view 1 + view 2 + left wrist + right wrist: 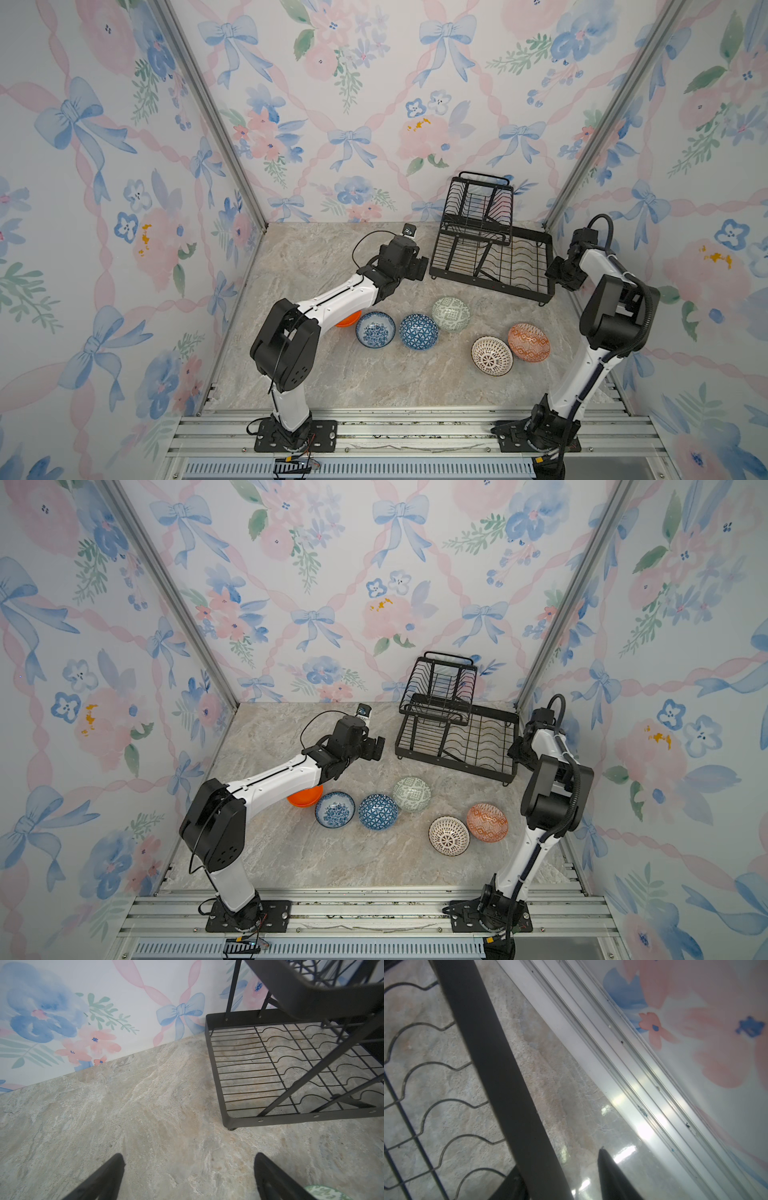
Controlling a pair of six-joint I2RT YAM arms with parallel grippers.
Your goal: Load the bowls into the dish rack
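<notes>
Several bowls lie on the marble table in both top views: plain orange [349,319] half under the left arm, blue-floral [375,329], blue triangle [419,331], pale green [451,313], white lattice [491,356] and orange-red [528,342]. The black dish rack [490,286] stands behind them with nothing in it. My left gripper [422,266] hangs open above bare table beside the rack's left end [291,1119]. My right gripper [559,270] is at the rack's right end, its fingers on either side of the rim bar [500,1076], a gap showing at one finger [610,1176].
Floral walls enclose the table on three sides. A metal rail [612,1059] runs along the right wall, close to the rack's right end. The pale green bowl's edge [324,1192] shows beside the left gripper [188,1159]. Bare table lies left of the rack.
</notes>
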